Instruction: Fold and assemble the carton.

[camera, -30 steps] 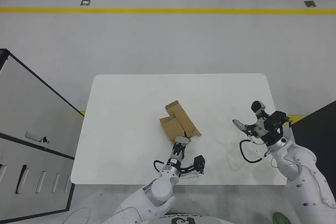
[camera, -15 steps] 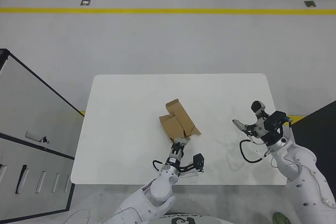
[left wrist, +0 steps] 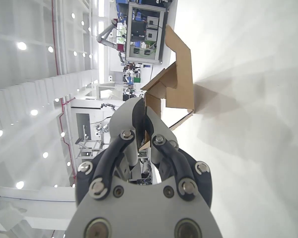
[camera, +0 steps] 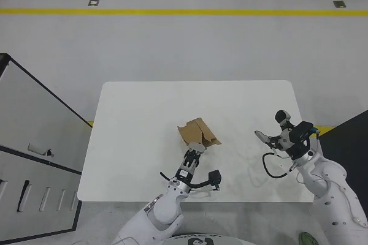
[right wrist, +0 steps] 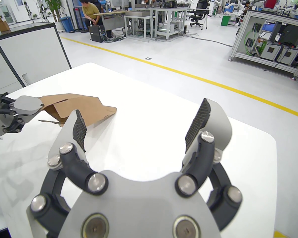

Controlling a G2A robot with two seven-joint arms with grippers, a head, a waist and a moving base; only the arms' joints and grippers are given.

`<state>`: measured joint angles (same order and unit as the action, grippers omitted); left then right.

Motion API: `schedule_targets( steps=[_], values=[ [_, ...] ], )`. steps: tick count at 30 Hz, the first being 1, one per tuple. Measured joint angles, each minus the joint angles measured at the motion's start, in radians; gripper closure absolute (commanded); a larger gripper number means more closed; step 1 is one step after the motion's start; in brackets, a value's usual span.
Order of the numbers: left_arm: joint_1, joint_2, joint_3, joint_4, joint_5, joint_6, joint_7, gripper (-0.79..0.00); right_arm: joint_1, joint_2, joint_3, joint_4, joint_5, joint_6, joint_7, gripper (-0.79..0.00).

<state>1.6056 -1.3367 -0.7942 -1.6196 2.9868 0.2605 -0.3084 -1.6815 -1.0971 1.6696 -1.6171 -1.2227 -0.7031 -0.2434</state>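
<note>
Plain brown cardboard carton (camera: pixel 197 132), white desk (camera: pixel 141 122), silver-grey left gripper (left wrist: pixel 143 111) and right gripper (right wrist: pixel 141 106) with black ribbed pads (right wrist: pixel 80 127), pale grey floor (camera: pixel 233 49) with yellow line (camera: pixel 233 11), white cabinet (camera: pixel 30 116) edged black.

From where I stand, the top camera rides high on the robot and looks straight down. It is far enough off to take in the whole white worktop (camera: pixel 141 104), with the carton (camera: pixel 197 132) near its middle and the floor (camera: pixel 184 49) all round. The left wrist camera sits just behind the left end effector (left wrist: pixel 144 115), hard up against the carton. It is rolled on its side and faces past the carton into the hall. The right wrist camera sits behind the right end effector (right wrist: pixel 141 111), well apart from the carton, and faces level across the worktop toward it. All three views share the carton and the worktop beneath it.
</note>
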Motion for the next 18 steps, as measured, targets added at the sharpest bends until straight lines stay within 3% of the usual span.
schedule_targets(
  steps=[8,18],
  values=[
    [0.049,0.027,-0.06,-0.081,0.028,-0.017,0.136,0.0,0.0,0.0,0.0,0.0,0.0,0.0,0.0,-0.785],
    [0.043,0.03,-0.066,-0.08,0.044,-0.039,0.16,0.0,0.001,0.003,-0.001,-0.022,-0.043,-0.01,-0.002,-0.785]
  ],
)
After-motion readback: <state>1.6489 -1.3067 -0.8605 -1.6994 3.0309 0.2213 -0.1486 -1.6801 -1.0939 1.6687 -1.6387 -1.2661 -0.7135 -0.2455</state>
